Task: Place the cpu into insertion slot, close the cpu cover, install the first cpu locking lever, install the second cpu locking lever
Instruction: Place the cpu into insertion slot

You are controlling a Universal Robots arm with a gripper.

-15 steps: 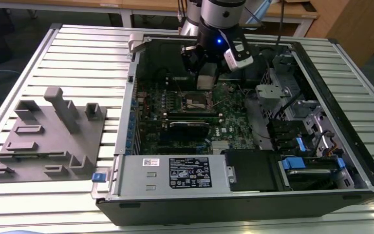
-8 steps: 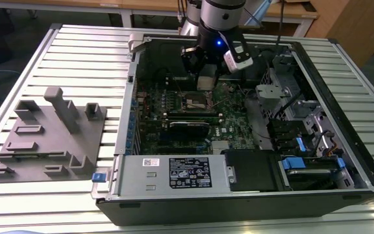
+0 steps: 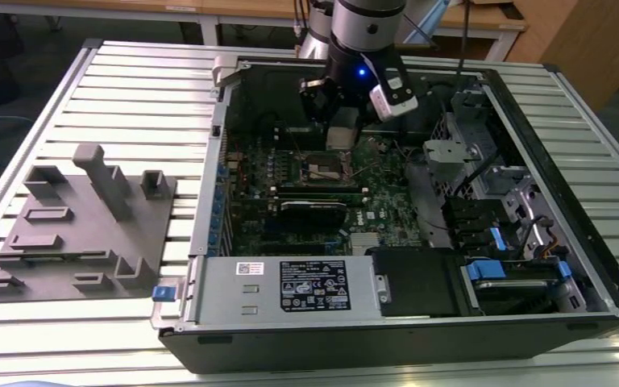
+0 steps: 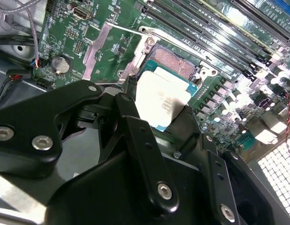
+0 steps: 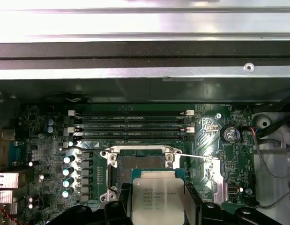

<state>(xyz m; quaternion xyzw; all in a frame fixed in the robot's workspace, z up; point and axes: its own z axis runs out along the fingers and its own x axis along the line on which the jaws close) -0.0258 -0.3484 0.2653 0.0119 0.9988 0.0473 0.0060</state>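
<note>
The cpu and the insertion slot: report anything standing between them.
Nothing visible does. In the first wrist view the gripper holds the cpu close to one edge of the insertion slot. The slot's dark centre lies bare, and nothing shows in the gap between the two.

On the worktop (image 3: pixel 126 89), a tray (image 3: pixel 73 234) lies at the exterior view's left of the case (image 3: pixel 396 347). Inside, the cpu (image 5: pixel 158 199) hangs over the insertion slot (image 5: pixel 141 164).

The exterior view looks steeply down from well back onto the whole open computer case (image 3: pixel 396 347), with the arm (image 3: pixel 366 24) at its 12 o'clock. Both wrist views hang close above the motherboard (image 5: pixel 219 140) (image 4: pixel 112 28), the second more slanted. All 3 views share the insertion slot (image 3: pixel 326 171) (image 5: pixel 141 161) (image 4: pixel 175 61); the 2 wrist views share the cpu (image 5: pixel 158 199) (image 4: pixel 161 96).
</note>
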